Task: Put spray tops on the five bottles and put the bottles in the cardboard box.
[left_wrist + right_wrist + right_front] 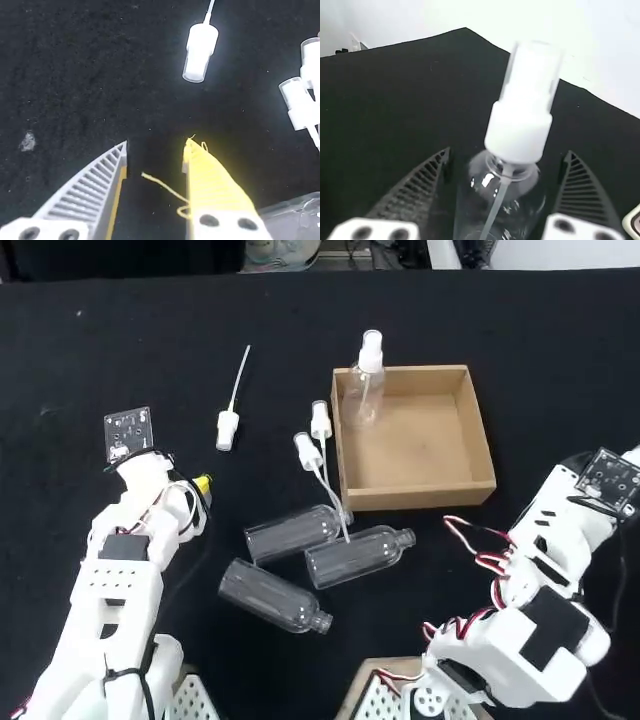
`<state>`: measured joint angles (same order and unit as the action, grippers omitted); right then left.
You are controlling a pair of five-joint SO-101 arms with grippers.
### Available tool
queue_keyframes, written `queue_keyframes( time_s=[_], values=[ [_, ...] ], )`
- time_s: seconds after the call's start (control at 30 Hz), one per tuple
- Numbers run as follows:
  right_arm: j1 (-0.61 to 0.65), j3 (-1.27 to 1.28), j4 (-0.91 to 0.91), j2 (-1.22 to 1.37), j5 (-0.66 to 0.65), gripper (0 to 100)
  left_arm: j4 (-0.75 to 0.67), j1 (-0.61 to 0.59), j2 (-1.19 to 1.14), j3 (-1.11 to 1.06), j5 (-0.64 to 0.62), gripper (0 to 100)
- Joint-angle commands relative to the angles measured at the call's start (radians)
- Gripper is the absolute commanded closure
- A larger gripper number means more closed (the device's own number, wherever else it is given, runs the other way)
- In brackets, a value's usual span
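Between the dark fingers of my right gripper (pixel 507 152) stands a clear bottle (pixel 502 200) with a white spray top (pixel 520 125), and the fingers stand clear of its sides. My right arm (pixel 560 530) is right of the cardboard box (pixel 480 455). Another capped bottle (pixel 365 385) stands in the box's far left corner. Three uncapped bottles (pixel 290 532) (pixel 358 552) (pixel 272 595) lie on the table. Three loose spray tops (pixel 228 428) (pixel 320 420) (pixel 308 452) lie beyond them. My left gripper (pixel 155 145) (pixel 195 495) is open over bare cloth, short of one spray top (pixel 200 47).
The table is covered in black cloth (pixel 120 340). Two more spray tops (pixel 300 102) lie close together by the box's left wall. The two arm bases (pixel 400 695) stand at the near edge. Open room lies at the far left.
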<state>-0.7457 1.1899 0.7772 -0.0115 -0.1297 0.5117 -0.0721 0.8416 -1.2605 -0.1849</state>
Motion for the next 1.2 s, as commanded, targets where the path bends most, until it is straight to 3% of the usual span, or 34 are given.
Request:
queue_keyframes(
  time_s=[0.0,0.23,0.57,0.67,0.83,0.93,1.07,1.17],
  values=[
    [-0.012,-0.048,0.031,0.004,0.003,70.1,-0.018,-0.007,0.02,0.01,-0.005,82],
    [-0.014,-0.053,0.034,0.004,-0.003,98.0,-0.018,-0.007,0.02,0.01,-0.005,82],
    [-0.023,-0.039,-0.006,-0.128,-0.002,98.8,-0.018,-0.007,0.02,0.01,-0.005,82],
    [-0.009,-0.056,-0.204,-0.286,-0.002,98.8,-0.018,-0.007,0.02,0.01,-0.005,82],
    [0.043,-0.242,-0.746,-0.513,-0.002,98.8,-0.018,-0.007,0.02,0.01,-0.005,82],
    [0.072,-0.349,-0.961,-0.555,-0.003,98.8,-0.018,-0.007,0.02,0.01,-0.005,82],
    [0.055,-0.311,-0.976,-0.558,-0.003,98.8,-0.012,-0.007,0.02,0.01,-0.005,82],
    [0.041,-0.217,-0.855,-0.564,-0.002,98.8,-0.014,-0.008,0.02,0.01,-0.005,82]
  ],
)
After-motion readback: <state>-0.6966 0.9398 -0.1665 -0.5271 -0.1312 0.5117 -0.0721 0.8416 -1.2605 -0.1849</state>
